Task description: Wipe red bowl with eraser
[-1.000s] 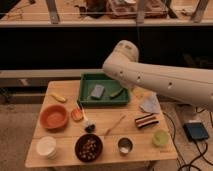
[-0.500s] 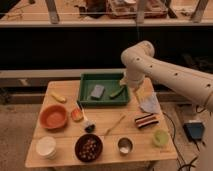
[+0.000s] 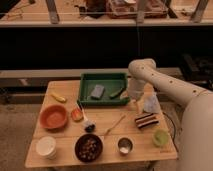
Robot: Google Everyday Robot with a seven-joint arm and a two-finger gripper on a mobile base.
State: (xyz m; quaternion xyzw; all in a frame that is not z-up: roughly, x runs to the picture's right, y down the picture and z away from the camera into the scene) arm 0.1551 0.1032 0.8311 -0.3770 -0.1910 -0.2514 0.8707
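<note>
your arm has swung down since a second ago, so the gripper now hangs by the green tray's right edge, jaws apart and empty, seemingly lined up for a pick. the eraser lies just beside it on the table, untouched; the red bowl sits well apart at the left.

Arm cut off at right edge; gripper just right of green tray, blurred; dark bowl contents unidentifiable.
</note>
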